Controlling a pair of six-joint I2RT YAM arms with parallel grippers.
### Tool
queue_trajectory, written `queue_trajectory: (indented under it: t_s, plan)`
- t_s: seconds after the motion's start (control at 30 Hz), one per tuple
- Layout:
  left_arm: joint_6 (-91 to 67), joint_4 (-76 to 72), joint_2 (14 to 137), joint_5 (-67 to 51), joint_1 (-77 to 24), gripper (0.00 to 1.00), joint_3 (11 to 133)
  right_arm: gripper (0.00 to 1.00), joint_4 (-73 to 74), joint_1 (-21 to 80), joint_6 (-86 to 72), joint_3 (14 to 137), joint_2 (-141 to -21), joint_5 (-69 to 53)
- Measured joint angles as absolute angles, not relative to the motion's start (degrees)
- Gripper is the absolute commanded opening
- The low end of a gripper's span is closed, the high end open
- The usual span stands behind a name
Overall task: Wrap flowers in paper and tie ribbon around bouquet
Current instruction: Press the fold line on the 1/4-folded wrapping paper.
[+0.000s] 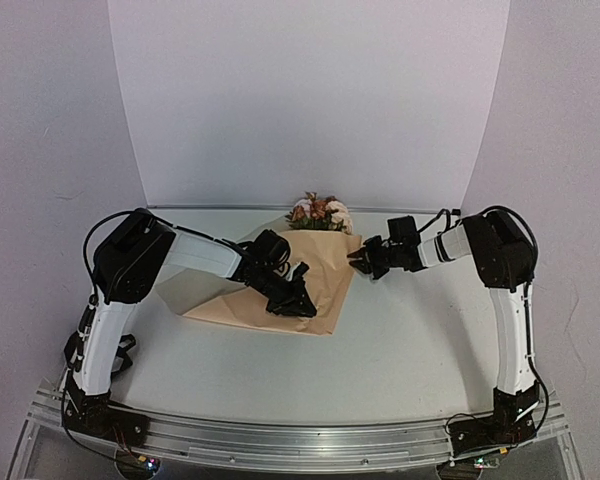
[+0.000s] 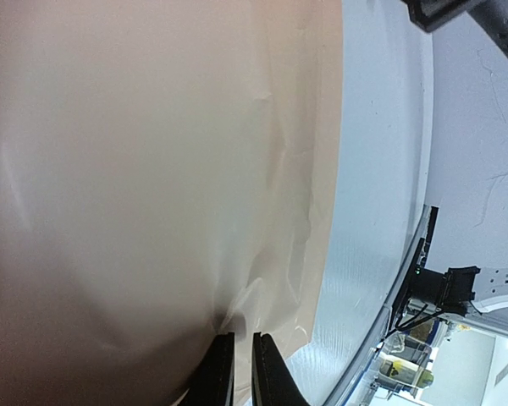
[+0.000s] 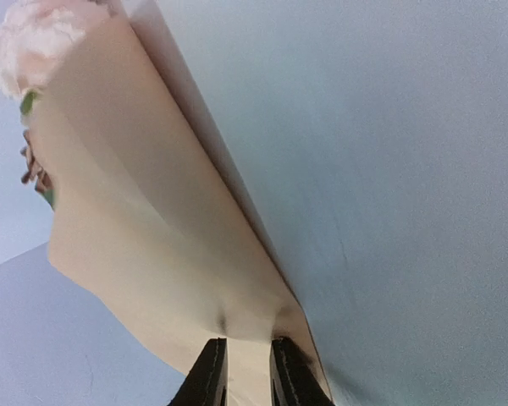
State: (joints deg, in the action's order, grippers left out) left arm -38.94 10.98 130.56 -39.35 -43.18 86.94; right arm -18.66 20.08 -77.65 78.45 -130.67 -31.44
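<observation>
The flowers [image 1: 320,213] lie at the far end of the table [image 1: 410,350]. Their blooms poke out past the top of the paper [image 1: 325,280], close to where the white backdrop [image 1: 310,100] rises, and the stems are hidden under the sheet. The paper sits mid-table, loosely folded over them and not yet a tight cone, so I take this to be the wrapping step. The tying looks not begun, and I can see the black ribbon lying loose at the table's left edge. The left pincer [image 1: 296,298] is down on the near part of the sheet, its jaws almost together and nipping a small pucker of paper, as its wrist view shows. The right pincer [image 1: 361,264] is clamped on the sheet's right edge, a little below the blooms, with paper between its fingers [image 3: 207,372]. To my eye the next move calls for one arm to draw its flap across the stems while the other keeps the roll from slipping. An uneven pull could tear or crease the thin sheet at the pinch. There is room on the bare table to the right, beneath the right arm, and along the near side towards the metal rail [image 1: 310,440]. The far side is tight against the backdrop, and the two pincers sit near each other over the paper.
</observation>
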Motion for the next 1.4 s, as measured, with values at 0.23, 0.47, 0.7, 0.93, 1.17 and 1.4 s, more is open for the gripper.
queue_trajectory:
  t_s: [0.23, 0.47, 0.7, 0.93, 1.17, 1.4]
  plan:
    - [-38.96, 10.99, 130.56, -39.35, -43.18, 0.11, 86.94, 0.22, -13.26, 16.14, -79.15, 91.57, -137.66, -31.57]
    - [-38.95, 10.99, 130.54, -39.34, -43.18, 0.12, 86.94, 0.26, -8.42, 13.37, -80.13, 103.37, -143.8, -31.97]
    - [-38.74, 13.2, 130.52, -38.54, -43.18, 0.16, 88.24, 0.31, -3.21, 11.62, -79.43, 113.04, -145.93, -33.1]
    - [-38.75, 15.18, 129.78, -36.15, -43.1, 0.28, 89.67, 0.31, 1.71, 11.05, -73.83, 115.58, -141.06, -34.07]
    - [-40.94, 13.71, 121.5, -33.87, -41.02, 0.33, 87.62, 0.32, 4.83, 13.6, -65.28, 99.87, -121.31, -33.07]
    - [-45.72, 9.33, 102.72, -30.43, -34.13, 0.32, 72.35, 0.3, 7.98, 25.23, -55.38, 88.47, -109.8, -28.84]
